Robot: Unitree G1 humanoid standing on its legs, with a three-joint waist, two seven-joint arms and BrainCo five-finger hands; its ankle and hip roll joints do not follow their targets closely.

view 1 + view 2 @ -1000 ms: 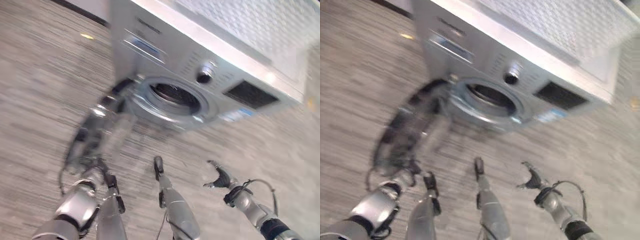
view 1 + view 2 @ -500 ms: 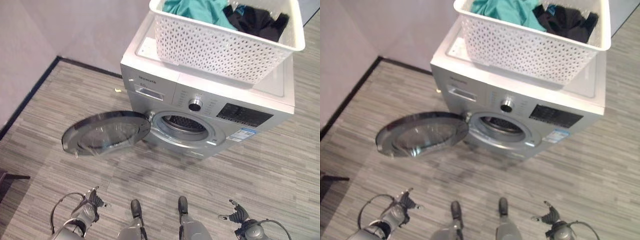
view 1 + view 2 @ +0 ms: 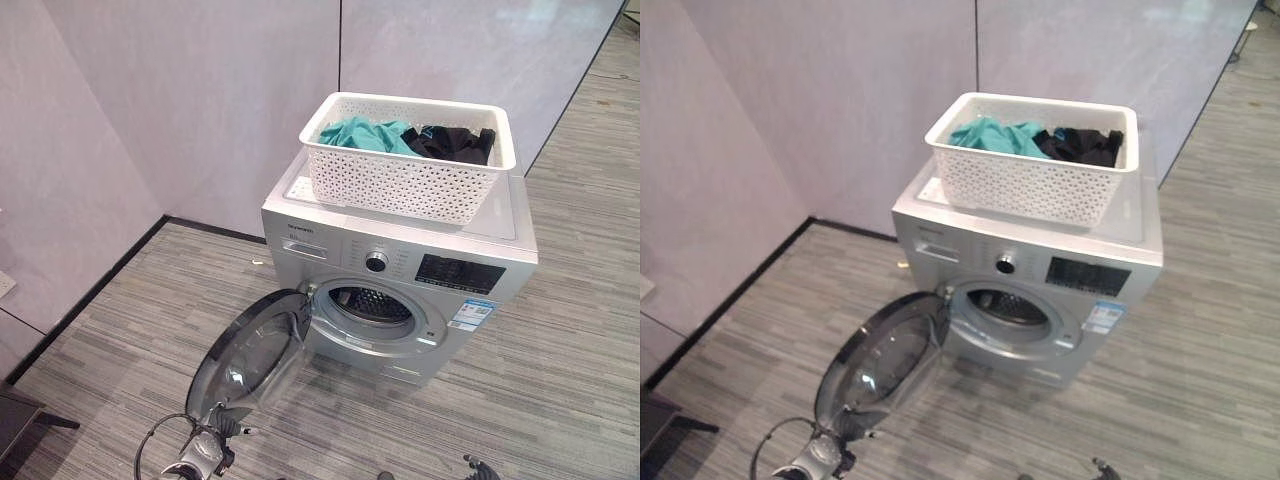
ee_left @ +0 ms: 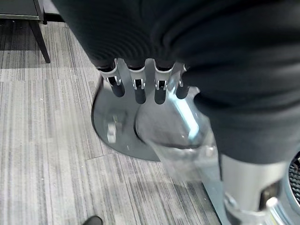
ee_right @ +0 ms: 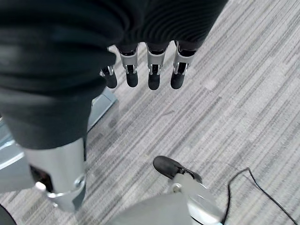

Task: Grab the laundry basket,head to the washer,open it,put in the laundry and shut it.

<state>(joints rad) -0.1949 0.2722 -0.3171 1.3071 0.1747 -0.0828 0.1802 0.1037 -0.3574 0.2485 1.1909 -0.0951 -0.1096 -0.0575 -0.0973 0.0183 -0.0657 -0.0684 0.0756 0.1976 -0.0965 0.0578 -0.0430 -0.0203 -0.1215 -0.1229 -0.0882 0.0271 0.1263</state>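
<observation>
Grey plank floor (image 3: 110,350), lilac wall panels (image 3: 200,100) | white laundry basket (image 3: 405,185) atop washer (image 3: 400,290), teal and black laundry (image 3: 420,138) inside | washer door (image 3: 255,350) open | left hand (image 4: 140,86) and right hand (image 5: 150,75) both loosely extended, empty

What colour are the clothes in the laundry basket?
Teal and black, inside the white laundry basket; clearest in the left eye view.

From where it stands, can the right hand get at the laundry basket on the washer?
Probably not yet: the right hand hangs low over the floor, open and empty, while the laundry basket sits high on the washer, well ahead.
</observation>
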